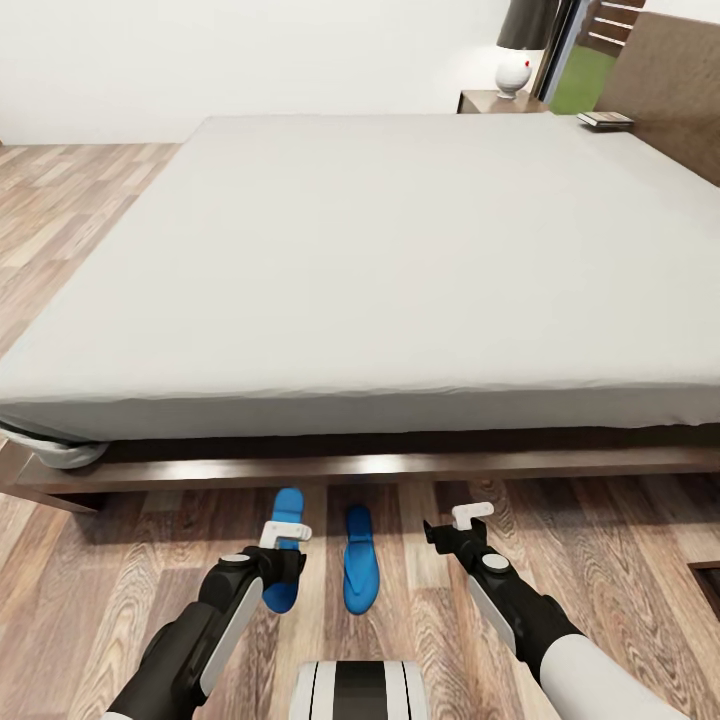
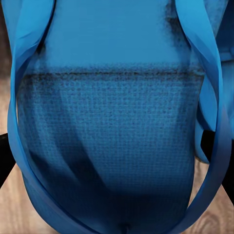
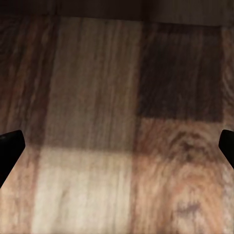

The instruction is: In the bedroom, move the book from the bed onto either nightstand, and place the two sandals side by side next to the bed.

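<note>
Two blue sandals lie on the wood floor just in front of the bed [image 1: 380, 465], roughly parallel, toes away from it. My left gripper [image 1: 284, 540] hovers over the left sandal [image 1: 287, 505], which looms close between its spread fingers [image 2: 208, 146] in the left wrist view; the gripper [image 2: 107, 156] looks open. The right sandal [image 1: 360, 565] lies free. My right gripper [image 1: 462, 525] stands open over bare planks, its gap [image 3: 117, 146] holding nothing. The book [image 1: 605, 120] rests on the mattress's far right corner by the headboard. A nightstand [image 1: 480, 101] stands beyond the bed.
A white lamp [image 1: 513, 70] with a dark shade sits on the nightstand. Crumpled grey fabric [image 1: 60, 452] hangs at the bed's near left corner. A dark edge [image 1: 708, 585] shows on the floor at the right. Wood floor runs along the bed's left side.
</note>
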Available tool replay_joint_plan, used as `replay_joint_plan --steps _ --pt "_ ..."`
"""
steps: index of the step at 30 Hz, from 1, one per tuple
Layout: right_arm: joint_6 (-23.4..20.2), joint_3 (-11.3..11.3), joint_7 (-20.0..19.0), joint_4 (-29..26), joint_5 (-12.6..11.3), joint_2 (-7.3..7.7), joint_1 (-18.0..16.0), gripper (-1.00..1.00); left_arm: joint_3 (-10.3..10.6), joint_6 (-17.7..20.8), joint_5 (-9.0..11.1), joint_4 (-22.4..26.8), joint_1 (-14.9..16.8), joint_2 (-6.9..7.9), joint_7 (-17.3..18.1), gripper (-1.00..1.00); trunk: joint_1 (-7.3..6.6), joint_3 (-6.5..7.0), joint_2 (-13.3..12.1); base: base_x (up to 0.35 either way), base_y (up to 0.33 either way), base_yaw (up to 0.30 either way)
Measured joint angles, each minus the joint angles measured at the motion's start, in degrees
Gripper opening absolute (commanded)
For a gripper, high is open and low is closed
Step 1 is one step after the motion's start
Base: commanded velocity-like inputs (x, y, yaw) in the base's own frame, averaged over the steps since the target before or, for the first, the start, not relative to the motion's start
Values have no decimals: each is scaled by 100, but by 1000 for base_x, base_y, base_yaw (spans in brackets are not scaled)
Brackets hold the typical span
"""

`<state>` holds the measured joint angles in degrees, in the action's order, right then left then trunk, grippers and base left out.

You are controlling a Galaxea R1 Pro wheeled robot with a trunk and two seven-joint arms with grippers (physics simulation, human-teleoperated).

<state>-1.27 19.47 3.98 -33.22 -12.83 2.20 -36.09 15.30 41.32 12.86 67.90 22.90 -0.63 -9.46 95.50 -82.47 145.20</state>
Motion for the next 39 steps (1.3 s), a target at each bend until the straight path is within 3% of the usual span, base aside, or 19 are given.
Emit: replay_joint_plan --steps 10,33,39 --pt "0 0 0 0 -3 0 0 100 10 8 11 10 0 -23 11 -100 0 0 0 0 0 0" --pt "0 -1 0 -1 -2 1 0 100 1 19 20 88 2 -25 54 -100 57 -486 29 0 0 0" --pt "0 0 0 -4 -1 0 0 100 1 21 24 93 2 -25 57 -100 59 -508 31 0 0 0"
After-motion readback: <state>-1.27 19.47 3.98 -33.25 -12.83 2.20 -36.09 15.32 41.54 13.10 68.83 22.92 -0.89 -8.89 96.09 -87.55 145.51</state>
